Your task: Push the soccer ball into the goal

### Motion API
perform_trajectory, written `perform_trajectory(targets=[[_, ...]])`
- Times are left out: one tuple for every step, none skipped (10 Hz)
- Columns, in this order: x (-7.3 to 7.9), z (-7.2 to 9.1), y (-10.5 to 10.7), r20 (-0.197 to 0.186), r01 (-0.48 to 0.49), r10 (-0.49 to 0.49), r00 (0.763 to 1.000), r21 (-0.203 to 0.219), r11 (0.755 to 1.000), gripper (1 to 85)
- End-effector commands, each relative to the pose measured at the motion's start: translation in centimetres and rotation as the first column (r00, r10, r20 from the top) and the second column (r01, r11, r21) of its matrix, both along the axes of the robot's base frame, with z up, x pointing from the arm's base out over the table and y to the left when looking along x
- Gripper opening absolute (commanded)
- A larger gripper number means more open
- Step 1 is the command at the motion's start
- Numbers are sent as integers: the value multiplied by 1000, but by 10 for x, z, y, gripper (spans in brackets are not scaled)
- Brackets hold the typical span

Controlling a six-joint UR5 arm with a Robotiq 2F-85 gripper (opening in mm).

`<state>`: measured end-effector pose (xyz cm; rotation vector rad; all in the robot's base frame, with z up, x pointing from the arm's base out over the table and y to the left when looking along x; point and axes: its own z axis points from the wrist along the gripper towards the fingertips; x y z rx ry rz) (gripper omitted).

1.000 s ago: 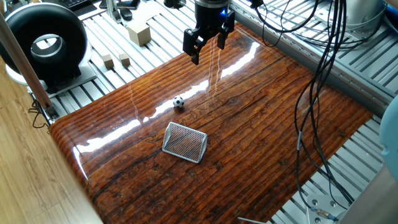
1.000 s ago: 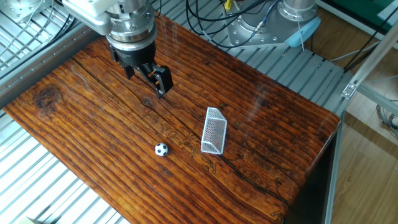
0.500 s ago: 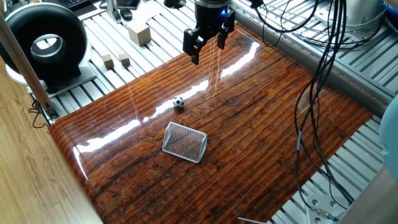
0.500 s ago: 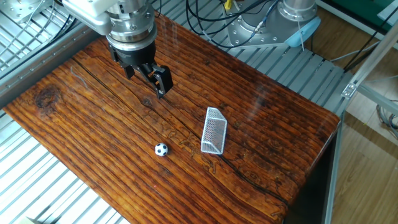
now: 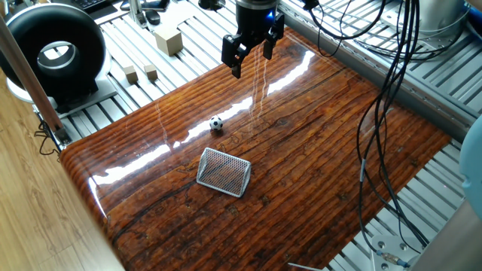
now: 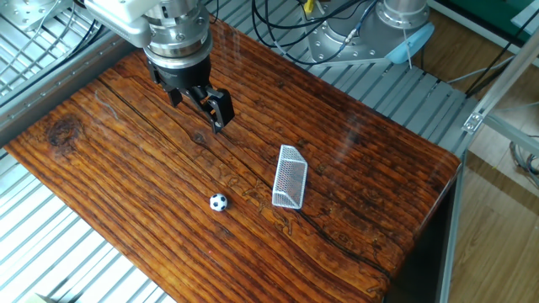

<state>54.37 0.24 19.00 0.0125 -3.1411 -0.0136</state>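
The soccer ball (image 5: 216, 124) (image 6: 218, 202), tiny and white with black patches, rests on the glossy wooden tabletop (image 5: 316, 128). The goal (image 5: 224, 172) (image 6: 290, 177), a small silver wire-mesh frame, stands a short way from the ball, apart from it. My gripper (image 5: 252, 59) (image 6: 200, 105) hangs above the far part of the table, well away from both ball and goal. It is open, and nothing sits between its black fingers (image 5: 235, 65).
A large black ring-shaped device (image 5: 54, 53) stands off the table at the back left. Wooden cubes (image 5: 168, 40) (image 5: 131, 73) lie on the slatted metal surface nearby. Black cables (image 5: 384, 113) hang over the table's right side. The robot base (image 6: 396, 25) stands beyond the table.
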Motion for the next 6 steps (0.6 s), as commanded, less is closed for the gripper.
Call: perform_trajectory(targets=[[0,0,2,0,0,0,1000,0,1000,840],[22,1,23,88,-33,26,996,75,997,10],[23,1,23,89,-31,24,996,75,997,10],[24,0,23,93,-31,24,995,75,997,10],[23,-1,23,91,-28,21,996,76,997,10],[24,-2,24,92,-28,21,996,76,997,10]])
